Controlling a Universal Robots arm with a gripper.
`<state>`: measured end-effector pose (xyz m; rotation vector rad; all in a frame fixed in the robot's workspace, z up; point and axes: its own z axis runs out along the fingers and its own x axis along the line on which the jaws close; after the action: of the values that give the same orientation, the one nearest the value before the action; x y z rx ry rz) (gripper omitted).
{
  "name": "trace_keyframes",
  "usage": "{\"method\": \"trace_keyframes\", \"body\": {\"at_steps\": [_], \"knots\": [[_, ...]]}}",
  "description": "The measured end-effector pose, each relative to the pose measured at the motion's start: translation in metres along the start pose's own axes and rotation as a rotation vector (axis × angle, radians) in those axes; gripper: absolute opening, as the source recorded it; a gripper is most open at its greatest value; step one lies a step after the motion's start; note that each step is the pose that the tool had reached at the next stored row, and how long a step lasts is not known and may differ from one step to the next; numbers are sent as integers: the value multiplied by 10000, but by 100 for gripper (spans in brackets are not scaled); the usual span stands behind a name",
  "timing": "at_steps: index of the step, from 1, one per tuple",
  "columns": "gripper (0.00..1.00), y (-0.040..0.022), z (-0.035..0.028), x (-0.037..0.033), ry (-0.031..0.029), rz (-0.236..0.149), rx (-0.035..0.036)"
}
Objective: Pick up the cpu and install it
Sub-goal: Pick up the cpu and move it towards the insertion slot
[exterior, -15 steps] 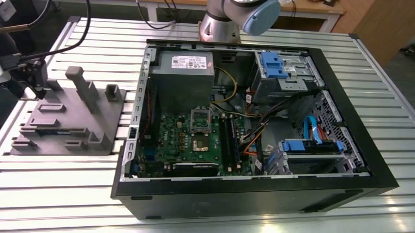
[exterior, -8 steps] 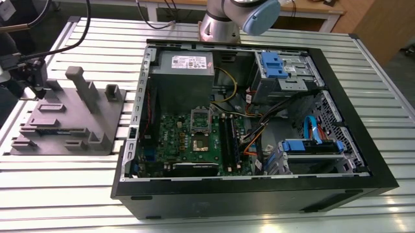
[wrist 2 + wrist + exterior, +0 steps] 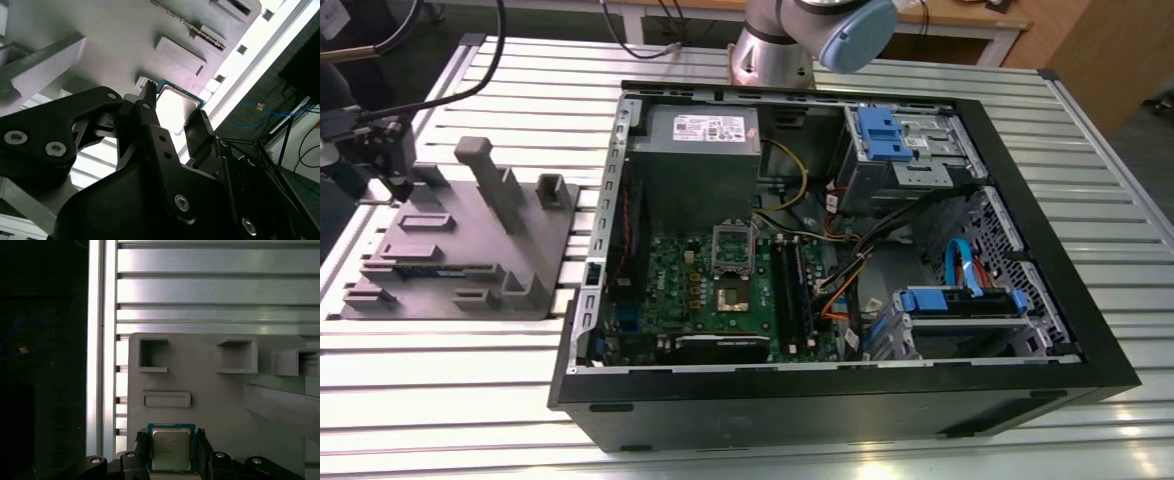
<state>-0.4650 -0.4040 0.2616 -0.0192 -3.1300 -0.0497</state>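
Observation:
The cpu [image 3: 171,449], a small square chip with a silvery metal top, is held in my gripper over the edge of the grey holder block [image 3: 215,395]. In both wrist views my gripper [image 3: 171,440] has one black finger on each of two opposite sides of it, pressed against its edges. The same chip shows pale between the fingers [image 3: 150,107] in the second wrist view as the cpu [image 3: 175,105]. In the exterior view the gripper [image 3: 380,150] hangs over the holder block [image 3: 467,240] at the far left. The motherboard socket [image 3: 731,290] lies bare inside the open computer case [image 3: 841,390], with its silver cover plate [image 3: 731,240] flipped up.
The holder block carries raised posts and empty pockets [image 3: 152,355] near the chip. Slotted aluminium table rails [image 3: 210,290] run beyond it. The case holds a power supply [image 3: 704,135], blue drive brackets [image 3: 887,130] and loose cables [image 3: 854,270]. The arm's base [image 3: 787,50] stands behind the case.

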Motion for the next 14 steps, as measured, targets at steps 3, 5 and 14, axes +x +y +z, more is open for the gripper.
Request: {"method": "trace_keyframes", "body": {"at_steps": [3,5,14], "knots": [[47,1,-27,0,0,0,-1],[47,1,-37,0,-1,0,-5],[47,2,-60,1,0,0,-8]]}}
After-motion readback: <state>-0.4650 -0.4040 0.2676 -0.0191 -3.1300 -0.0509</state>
